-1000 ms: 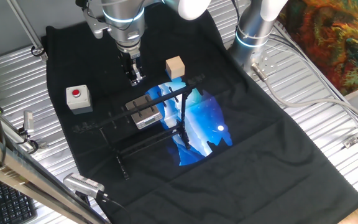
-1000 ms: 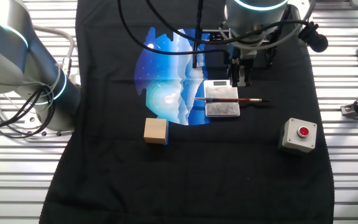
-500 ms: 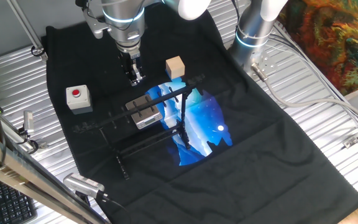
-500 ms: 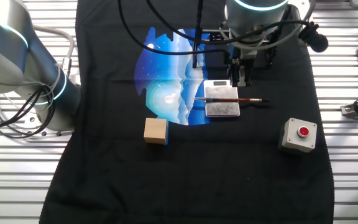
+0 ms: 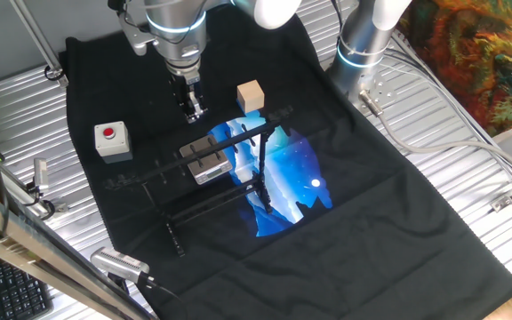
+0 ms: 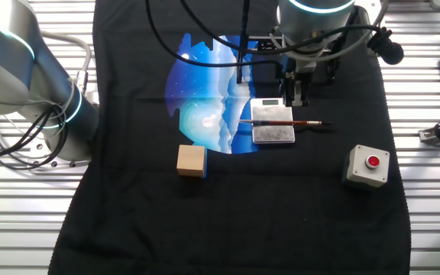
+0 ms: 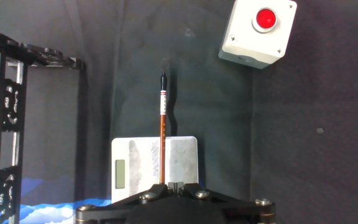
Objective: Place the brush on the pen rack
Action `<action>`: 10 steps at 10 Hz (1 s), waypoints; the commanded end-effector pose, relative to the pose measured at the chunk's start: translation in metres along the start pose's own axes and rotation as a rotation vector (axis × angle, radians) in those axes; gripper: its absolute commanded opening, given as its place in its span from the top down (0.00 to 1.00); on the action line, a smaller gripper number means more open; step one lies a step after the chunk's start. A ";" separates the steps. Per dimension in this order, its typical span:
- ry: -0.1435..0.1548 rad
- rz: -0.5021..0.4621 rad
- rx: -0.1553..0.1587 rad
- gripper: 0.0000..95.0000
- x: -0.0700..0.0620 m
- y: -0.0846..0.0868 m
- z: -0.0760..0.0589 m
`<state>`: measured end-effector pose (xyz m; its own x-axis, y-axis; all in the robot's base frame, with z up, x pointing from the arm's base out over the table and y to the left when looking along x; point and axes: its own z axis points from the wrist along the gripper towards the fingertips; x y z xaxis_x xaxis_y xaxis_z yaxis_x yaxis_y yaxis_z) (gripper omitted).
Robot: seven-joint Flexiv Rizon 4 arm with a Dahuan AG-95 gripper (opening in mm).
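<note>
1. Reddish-brown and thin, the brush (image 6: 281, 122) lies flat across the flat top of a small grey digital scale on the black cloth (image 6: 228, 214); both ends overhang the scale's sides, the dark end reaching out toward the button box side.
2. In the hand view the brush (image 7: 163, 130) runs straight up the middle of the scale (image 7: 182, 162), its far end over bare cloth, apart from the grey box with the red button (image 7: 258, 32).
3. Above and just behind the scale hangs the claw (image 6: 295, 93), clear of both brush and scale; its fingers look close together and hold nothing, though the views do not settle whether they are fully clenched.
4. From one fixed view the claw (image 5: 191, 107) stands over open cloth between the button box (image 5: 111, 140) and the wooden cube (image 5: 250, 96), with the scale (image 5: 206, 157) nearer the camera.
5. Black rods of a frame (image 5: 238, 173) cross close by the scale on the side with the blue print (image 5: 287, 182); in the hand view the frame (image 7: 8, 112) stands to the left.
6. Open room lies on the cloth in front of the scale, between the cube (image 6: 191, 161) and the button box (image 6: 368, 166).
7. Ribbed metal desk (image 6: 426, 221) shows beyond the cloth's left and right edges.
</note>
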<state>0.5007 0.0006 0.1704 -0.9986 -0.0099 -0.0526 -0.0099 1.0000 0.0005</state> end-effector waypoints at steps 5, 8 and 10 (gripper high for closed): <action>-0.003 0.057 0.011 1.00 0.001 0.000 -0.001; -0.002 0.049 0.012 1.00 0.000 0.000 -0.001; 0.005 0.041 0.012 1.00 0.000 0.000 -0.001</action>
<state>0.5000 0.0009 0.1718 -0.9985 0.0285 -0.0468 0.0289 0.9995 -0.0090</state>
